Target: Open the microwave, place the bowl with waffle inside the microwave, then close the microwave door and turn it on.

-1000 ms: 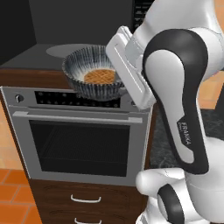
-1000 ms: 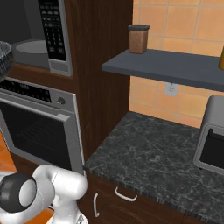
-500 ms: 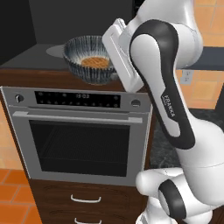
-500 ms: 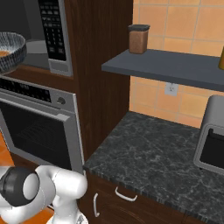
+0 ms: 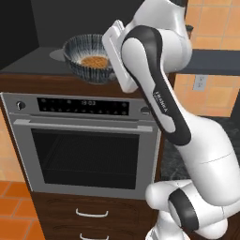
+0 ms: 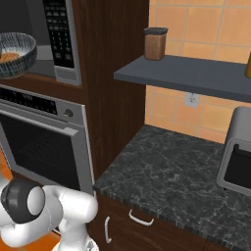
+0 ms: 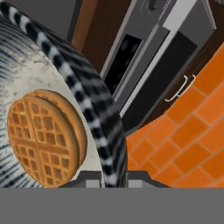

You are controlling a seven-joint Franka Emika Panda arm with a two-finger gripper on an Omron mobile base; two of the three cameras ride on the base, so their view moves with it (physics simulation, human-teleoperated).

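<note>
The striped bowl point(image 5: 88, 55) hangs level at the mouth of the open microwave point(image 5: 61, 23), just above the front edge of its grey floor. The round orange-brown waffle point(image 5: 93, 61) lies flat in it. My gripper point(image 7: 114, 177) is shut on the bowl's near rim point(image 7: 94, 122), with the waffle point(image 7: 41, 138) just left of the fingers. From the right, the bowl point(image 6: 14, 53) sits left of the black keypad point(image 6: 59, 34). The microwave door point(image 5: 16, 28) stands swung open at the left. My white hand point(image 5: 115, 47) covers the bowl's right side.
The silver oven point(image 5: 84, 150) with its bar handle is directly below the microwave, with drawers point(image 5: 89, 214) under it. To the right are a dark stone counter point(image 6: 171, 171), a grey shelf point(image 6: 186, 76) holding a brown jar point(image 6: 155, 44), and a toaster oven point(image 6: 238, 152).
The arm has raised the bowl from the oven's top edge and carried it up and inward to the microwave opening. In the right base view the bowl has come further in from the left edge.
</note>
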